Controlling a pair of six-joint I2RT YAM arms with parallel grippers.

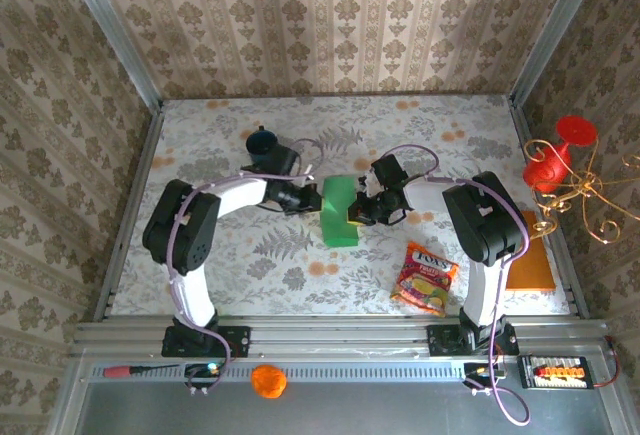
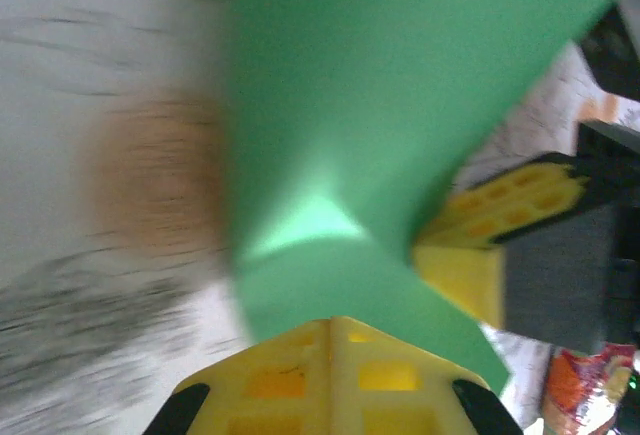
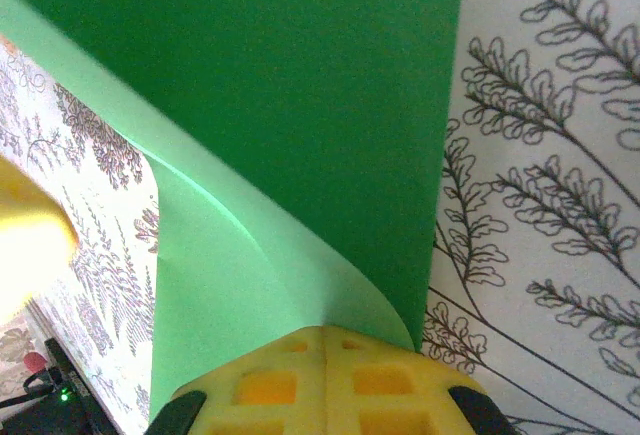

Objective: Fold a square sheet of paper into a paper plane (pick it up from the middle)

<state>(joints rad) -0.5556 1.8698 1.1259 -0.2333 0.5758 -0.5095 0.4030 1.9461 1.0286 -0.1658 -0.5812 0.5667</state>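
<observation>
At mid-table, both claws are meeting on the sheet (image 1: 337, 225), which is showing from above as a narrow green upright strip between them. The left claw (image 1: 316, 201) is gripping the sheet's left edge, and the right claw (image 1: 356, 213) is doing the same on its right edge.

Seen from the left wrist, the left claw's yellow jaws are pressing fully together on the near edge of the sheet, which is bending upward away from them. The right claw's fingers (image 2: 500, 210) are touching the sheet's far side.

Seen from the right wrist, the right claw's jaws are likewise pinching tightly shut on the sheet, where one layer is curling over another. The sheet's straight edge is running alongside the fern print of the table (image 3: 545, 205). Whether the sheet is resting on the table or lifting off it cannot be told.

Behind the left arm, a mug (image 1: 262, 142) is standing well apart from the sheet. Nearer the right arm's base, a packet (image 1: 425, 277) is lying flat, and a board (image 1: 530, 255) is lying at the table's right edge.
</observation>
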